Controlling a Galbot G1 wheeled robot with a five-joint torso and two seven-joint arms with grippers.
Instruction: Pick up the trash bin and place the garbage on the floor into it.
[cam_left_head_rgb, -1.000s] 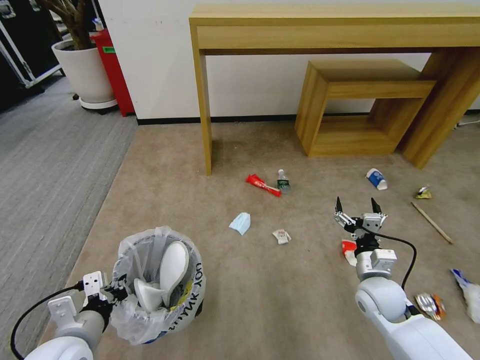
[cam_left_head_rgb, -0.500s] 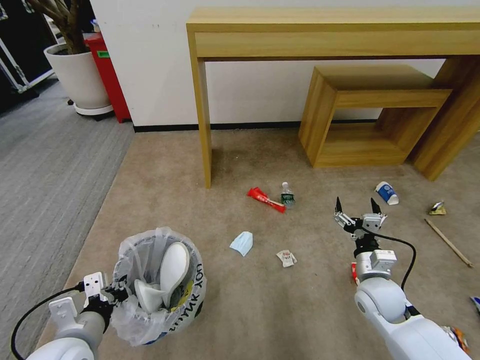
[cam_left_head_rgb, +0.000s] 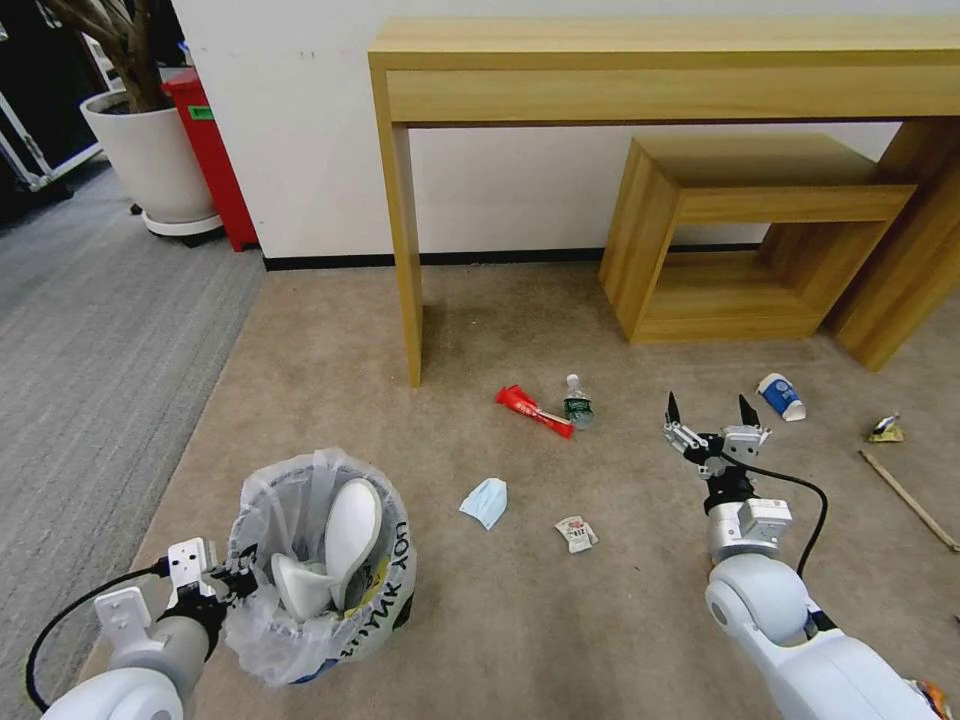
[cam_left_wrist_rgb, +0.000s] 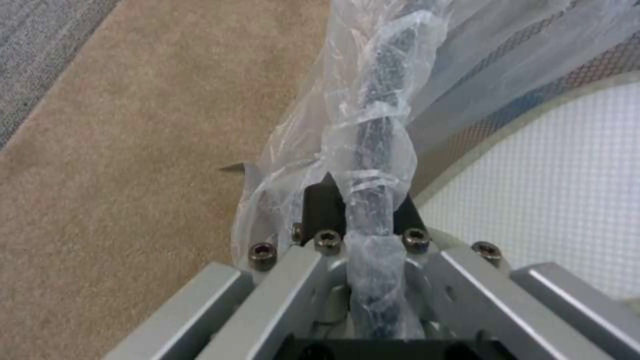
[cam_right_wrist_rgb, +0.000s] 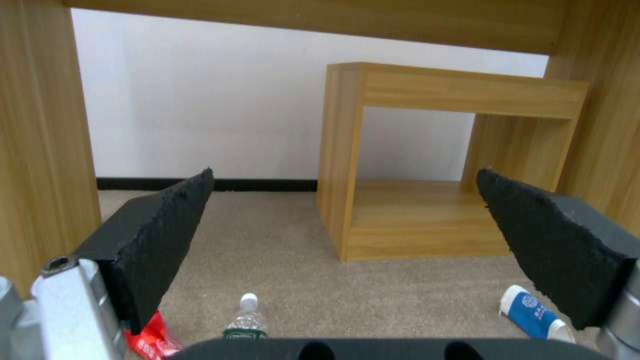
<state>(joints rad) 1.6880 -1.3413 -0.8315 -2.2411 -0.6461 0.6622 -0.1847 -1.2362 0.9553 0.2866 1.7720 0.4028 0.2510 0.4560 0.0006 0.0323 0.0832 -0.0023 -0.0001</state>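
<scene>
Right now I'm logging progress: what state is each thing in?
Small black bag-lined trash bin: upright, rim gripped, white slippers inside.
Left gripper: shut on bin rim.
Right gripper: open, empty.
Blue mask: on carpet.
Small plastic bottle: lying down.
Blue-white paper cup: tipped over.

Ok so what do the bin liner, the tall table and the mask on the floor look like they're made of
The bin liner looks like thin translucent plastic film: crinkled, glossy, printed with black letters. The tall table looks like light wood or wood-grain laminate, matte with visible grain; which one is unclear. The mask seems soft pale-blue non-woven fabric, lying folded.
</scene>
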